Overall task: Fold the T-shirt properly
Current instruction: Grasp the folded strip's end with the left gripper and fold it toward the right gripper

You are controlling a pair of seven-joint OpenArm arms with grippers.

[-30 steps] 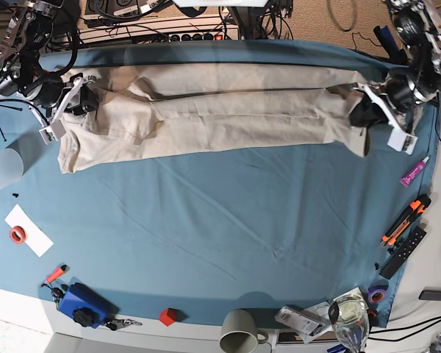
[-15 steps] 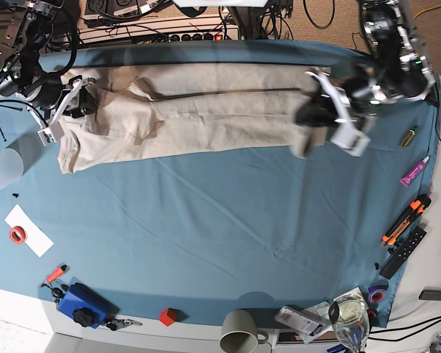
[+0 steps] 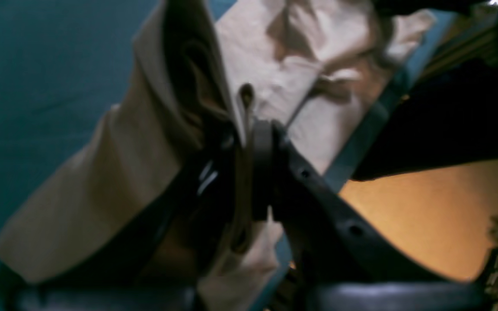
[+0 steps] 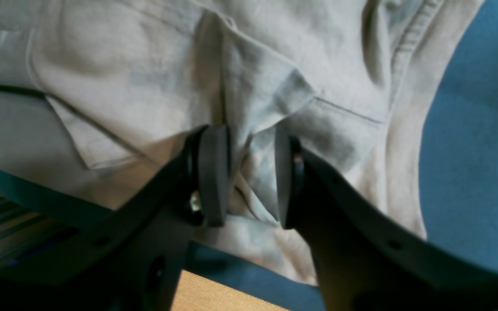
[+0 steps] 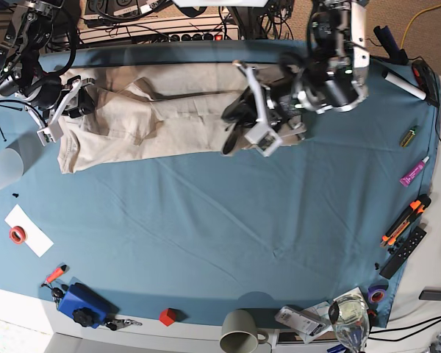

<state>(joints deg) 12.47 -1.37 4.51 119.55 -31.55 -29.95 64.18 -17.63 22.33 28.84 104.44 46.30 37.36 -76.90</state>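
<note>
- Base view: mounted high, looking steeply down on the whole table cloth, far edge at top; both arms and the trousers along the far edge in frame.
- Left wrist view: very close, blurred, sighting along the left gripper toward the cloth's edge; trousers fill the middle.
- Right wrist view: very close, sighting past the right gripper onto the trousers, cloth edge below.
- Shared by all three: trousers, table cloth.
</note>
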